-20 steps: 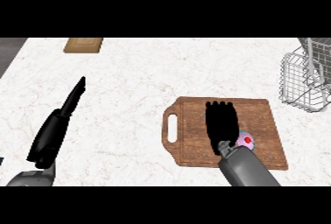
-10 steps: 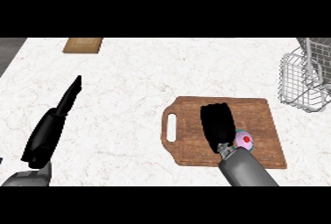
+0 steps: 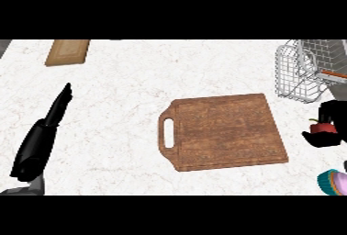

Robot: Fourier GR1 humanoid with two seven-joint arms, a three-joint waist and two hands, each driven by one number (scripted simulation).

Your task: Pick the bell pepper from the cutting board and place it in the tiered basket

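while the pepper rides in the hand, the one view, from the head, reads like this:

head view, task thing: the bell pepper (image 3: 322, 127), red with a dark stem, shows at the view's right edge, off the cutting board (image 3: 224, 131) and above the counter (image 3: 136, 82) beside it.
head view, right hand: the right hand (image 3: 331, 124) is black and curled round the pepper, fingers above and below it; part of the hand is cut by the view's edge.
head view, left hand: the left hand (image 3: 42, 137) rests at the lower left, fingers straight and pressed together, pointing up the view, holding nothing.
head view, board: bare brown wood, handle slot on its left side, nothing lying on it.
head view, basket: the wire tiered basket (image 3: 301, 73) stands at the upper right, just beyond the board's far right corner; an orange-edged thing inside it is too small to name.
progress: the pick looks done, since the board is bare and the pepper is held; the carry to the basket and the release are left.
open room: the way from hand to basket runs up the right edge, short and free of things on the counter.
edges to mind: the basket's wire rim lies nearest the hand, so i judge the pepper must pass over it.
other things: a small wooden block (image 3: 67, 51) at the upper left, well apart; a round pink and teal thing (image 3: 333, 181) at the lower right, near the forearm's side.
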